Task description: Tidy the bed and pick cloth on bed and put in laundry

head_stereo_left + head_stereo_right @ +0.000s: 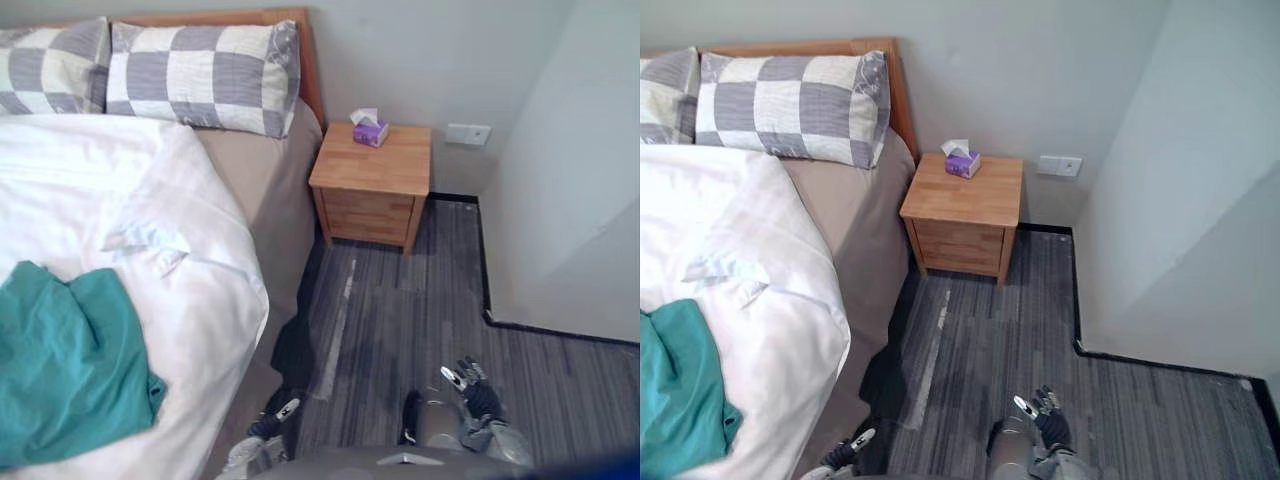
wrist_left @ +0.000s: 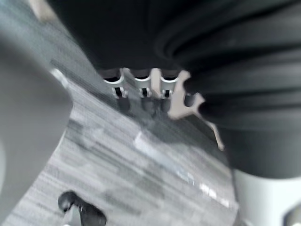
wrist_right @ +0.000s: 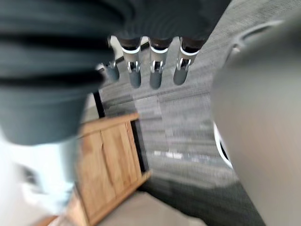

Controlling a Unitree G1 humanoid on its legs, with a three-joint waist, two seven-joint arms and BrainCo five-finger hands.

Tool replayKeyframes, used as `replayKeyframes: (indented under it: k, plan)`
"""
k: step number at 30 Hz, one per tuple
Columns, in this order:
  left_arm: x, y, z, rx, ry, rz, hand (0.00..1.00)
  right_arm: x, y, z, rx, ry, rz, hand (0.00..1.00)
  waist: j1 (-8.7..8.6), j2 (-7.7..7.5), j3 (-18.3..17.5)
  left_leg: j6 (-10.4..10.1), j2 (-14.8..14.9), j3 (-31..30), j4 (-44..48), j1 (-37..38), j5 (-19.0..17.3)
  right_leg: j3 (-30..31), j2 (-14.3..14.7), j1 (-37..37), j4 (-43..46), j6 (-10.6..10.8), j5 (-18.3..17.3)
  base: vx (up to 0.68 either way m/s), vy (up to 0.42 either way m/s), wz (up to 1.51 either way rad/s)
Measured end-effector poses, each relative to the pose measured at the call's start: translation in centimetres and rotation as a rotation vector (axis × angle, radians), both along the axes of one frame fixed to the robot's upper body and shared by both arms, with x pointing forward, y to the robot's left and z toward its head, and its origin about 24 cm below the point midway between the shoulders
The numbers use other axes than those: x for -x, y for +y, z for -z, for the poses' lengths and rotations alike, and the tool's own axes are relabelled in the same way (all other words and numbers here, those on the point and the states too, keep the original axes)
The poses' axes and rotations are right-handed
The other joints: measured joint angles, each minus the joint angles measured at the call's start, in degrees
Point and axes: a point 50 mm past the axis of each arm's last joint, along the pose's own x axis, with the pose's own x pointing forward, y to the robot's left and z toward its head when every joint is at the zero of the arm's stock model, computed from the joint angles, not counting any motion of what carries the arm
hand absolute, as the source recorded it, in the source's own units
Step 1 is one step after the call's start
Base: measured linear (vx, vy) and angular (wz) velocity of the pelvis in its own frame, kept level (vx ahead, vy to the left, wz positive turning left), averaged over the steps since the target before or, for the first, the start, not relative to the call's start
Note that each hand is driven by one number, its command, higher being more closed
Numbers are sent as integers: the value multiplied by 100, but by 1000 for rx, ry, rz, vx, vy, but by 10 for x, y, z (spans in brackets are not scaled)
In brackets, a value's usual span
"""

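Left eye view: green cloth [image 1: 60,365] lies crumpled on white duvet [image 1: 150,200], near foot of bed, touched by neither hand. Left hand [image 1: 272,420] hangs low beside bed edge, over floor [image 1: 400,300]. Right hand [image 1: 470,385] low at right, fingers pointing forward, well apart from cloth.
Right eye view: checked pillows [image 1: 790,105] at headboard; tissue box [image 1: 962,162] on nightstand [image 1: 965,205].
Left wrist view: fingers [image 2: 142,89] straight, side by side, holding nothing.
Right wrist view: fingers [image 3: 155,70] straight, relaxed, empty; nightstand beyond them.
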Motion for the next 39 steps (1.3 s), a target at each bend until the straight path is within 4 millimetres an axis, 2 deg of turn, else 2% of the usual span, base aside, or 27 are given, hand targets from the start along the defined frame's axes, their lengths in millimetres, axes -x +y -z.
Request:
replayKeyframes:
  k: [2,3,5,7,8,10,12,13,14,17,20,21,22,23,24,25,26,27,28,29,31,33,35,36,37,38,39]
  plan:
    - [0,0,0,-12,-10,14,0,2,-1,4,-9,52,-8,0,-11,61,-14,-270,302,-427,1660,-649,381,-82,324,622,-655,-47,-27,349,-279,-4]
    - [-2,6,-2,-32,-26,5,0,4,0,6,-12,68,-23,0,24,57,-6,-311,422,-499,2591,-1040,370,-69,436,910,-929,-114,-6,370,-232,-8]
    - [-5,14,-5,-65,-59,-30,0,1,5,6,-23,80,-69,0,56,-21,50,-233,568,-361,4150,-1895,105,-68,578,1591,-1520,-252,60,375,-204,-9]
    - [-11,19,-8,-84,-89,-32,0,1,9,8,-18,96,-113,0,172,-80,92,-165,539,-79,4386,-2417,-162,-10,581,2049,-1851,-262,148,373,-149,-34]
    - [-16,20,-10,-90,-112,-32,0,1,10,8,-18,106,-126,0,297,-104,106,-148,405,160,4112,-2699,-349,95,534,2278,-2044,-240,172,366,-37,-63]
    - [-21,22,-12,-101,-133,-22,0,-2,14,9,-36,103,-142,0,351,-166,158,-25,66,599,3054,-2935,-502,198,381,2646,-2222,-141,189,482,43,-53]
    - [-20,20,-12,-97,-131,-17,0,-4,14,8,-34,95,-181,0,331,-95,161,409,-271,1222,1358,-3034,307,181,333,2863,-2202,184,58,495,125,-6]
    - [-20,22,-12,-103,-128,-6,0,-3,16,8,-36,97,-198,0,304,-181,128,1107,-313,1755,1091,-2879,206,121,252,2989,-2170,361,-57,587,178,47]
    - [-22,30,-13,-122,-134,2,0,-2,24,9,-48,94,-228,0,336,-415,109,1198,-600,1825,780,-2816,257,-32,46,2943,-2117,441,-25,478,145,56]
    - [-26,37,-15,-145,-137,16,0,-9,37,7,-67,55,-262,0,327,-666,138,1386,-911,2663,624,-2823,375,-559,-142,3180,-2320,684,331,392,150,93]
    - [-26,36,-15,-157,-128,24,0,-5,40,9,-81,67,-257,0,318,-623,162,1552,-879,3211,676,-2614,458,-917,-147,3247,-1768,734,647,262,147,116]
    - [-25,34,-14,-156,-119,22,0,-5,42,9,-76,61,-268,0,325,-541,205,1564,-879,3214,604,-2480,465,-1035,-79,3369,-2001,753,174,171,50,98]
    - [-25,34,-14,-151,-111,21,0,-10,42,6,-65,40,-285,0,345,-570,197,1582,-922,3275,568,-2399,451,-1156,-23,3457,-2582,716,112,128,4,91]
    - [-26,34,-14,-153,-110,26,0,-12,43,5,-61,26,-292,0,358,-623,189,1601,-969,3336,604,-2422,422,-1195,-6,3435,-2845,685,345,28,-69,104]
    - [-27,35,-14,-155,-100,49,0,-16,41,2,-48,10,-297,0,260,-658,226,1589,-1012,3330,685,-2480,196,-1408,-26,3450,-2785,737,633,28,-30,121]
    - [-22,30,-11,-142,-72,65,0,-13,34,3,-29,29,-294,0,245,-457,181,1465,-955,3344,680,-2442,-175,-1664,80,3457,-2514,810,501,43,-3,122]
    - [-21,28,-10,-137,-67,66,0,-8,30,5,-21,47,-290,0,266,-409,143,1353,-956,3340,644,-2374,-373,-1807,51,3417,-2255,838,339,74,72,111]
    - [-18,24,-8,-130,-54,74,0,-1,22,7,-7,82,-286,0,283,-281,145,1400,-1065,3220,304,-2190,-630,-1937,-91,3348,-1371,847,68,59,70,105]
    - [-19,23,-8,-131,-52,83,0,1,19,8,-7,100,-276,0,273,-305,156,1272,-1279,2975,62,-1988,-541,-1856,-440,3066,-370,774,17,133,118,154]
    - [-18,24,-8,-136,-44,108,0,-1,18,7,-8,89,-260,0,174,-290,160,1380,-1448,2495,-274,-1832,-334,-1220,-656,2395,1130,476,-25,124,81,130]
    - [-20,24,-9,-140,-40,139,0,-8,23,4,-13,61,-272,0,78,-371,255,1395,-1595,1940,-518,-1673,-190,-726,-537,1945,1598,560,-474,166,-35,173]
    - [-22,31,-10,-155,-45,142,0,-11,25,3,-40,43,-258,0,17,-495,361,1326,-1725,1129,-671,-1506,-80,-193,-325,1453,1444,513,-759,185,-114,214]
    - [-20,31,-9,-142,-27,111,0,-9,24,3,-58,39,-237,0,-5,-454,375,1241,-1717,282,-733,-1414,-27,903,181,1144,739,543,-781,209,-114,207]
    - [-19,31,-9,-139,-24,99,0,-8,24,3,-62,38,-234,0,-11,-477,363,1213,-1717,77,-766,-1383,-11,1210,290,1099,501,589,-754,213,-116,218]
    - [-17,33,-8,-137,-25,80,0,-4,26,4,-71,44,-239,0,16,-559,317,1115,-1719,-132,-894,-1311,51,1637,376,1077,-83,649,-581,235,-143,185]
    - [-15,37,-9,-134,-29,48,0,-3,33,5,-93,46,-268,0,113,-688,248,1032,-1754,-185,-1010,-1250,104,1719,283,1141,-871,608,-14,274,-200,157]
    - [-17,39,-10,-135,-42,23,0,-4,39,5,-114,40,-293,0,255,-779,198,985,-1796,-217,-995,-1247,76,1655,145,1201,-1248,494,322,230,-186,91]
